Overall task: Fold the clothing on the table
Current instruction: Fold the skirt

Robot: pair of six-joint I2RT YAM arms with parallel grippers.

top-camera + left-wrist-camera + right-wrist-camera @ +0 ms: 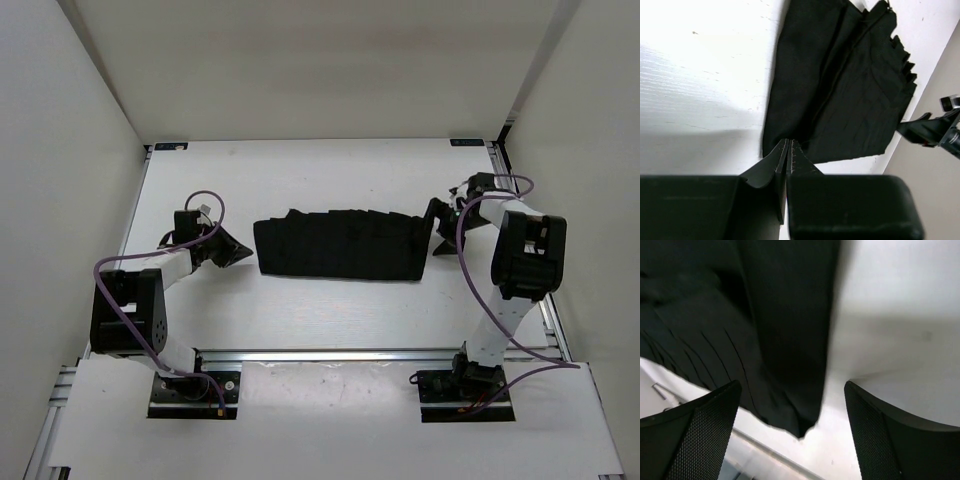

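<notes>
While the soft, wrinkly black fabric garment point(335, 248) lies flat as a long folded rectangle at the middle of the matte white desk point(330, 180), its long sides run parallel to the near edge. Its far side shows a row of stepped pleats. The left arm point(165, 265) reaches in from the left edge. The left jaws are pressed almost together, with only a thin slit between the fingers point(772, 162). They hold nothing, and their tips sit just short of the garment's left end. The right arm point(525, 250) bends in from the right edge. The right jaws stand spread wide, fingers point(700, 435) either side of a corner of the garment's right end, gripping nothing.
</notes>
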